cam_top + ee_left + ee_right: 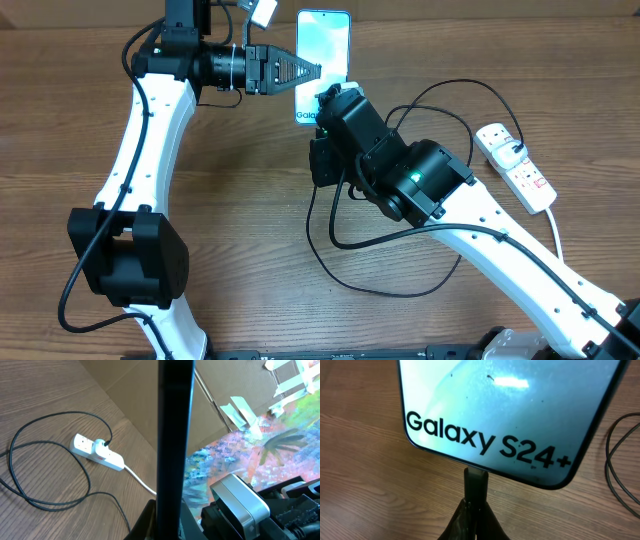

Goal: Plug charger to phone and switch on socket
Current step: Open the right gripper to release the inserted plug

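The phone [322, 40] is at the top centre, screen up, its "Galaxy S24+" end toward my right arm. My left gripper [300, 72] is shut on the phone's left edge; in the left wrist view that edge is a black vertical bar [175, 435] between the jaws [167, 522]. My right gripper [476, 512] is shut on the charger's black connector tip [476, 482], which touches the phone's [505, 410] bottom edge. The charger cable [452, 82] loops across the table. The white socket [515, 165] lies at the right, plug in it.
The socket [97, 451] and its thick white cord [140, 480] show in the left wrist view, with cable loops [50, 460] beside them. More cable [608, 455] lies right of the phone. Brown walls and a coloured surface stand behind.
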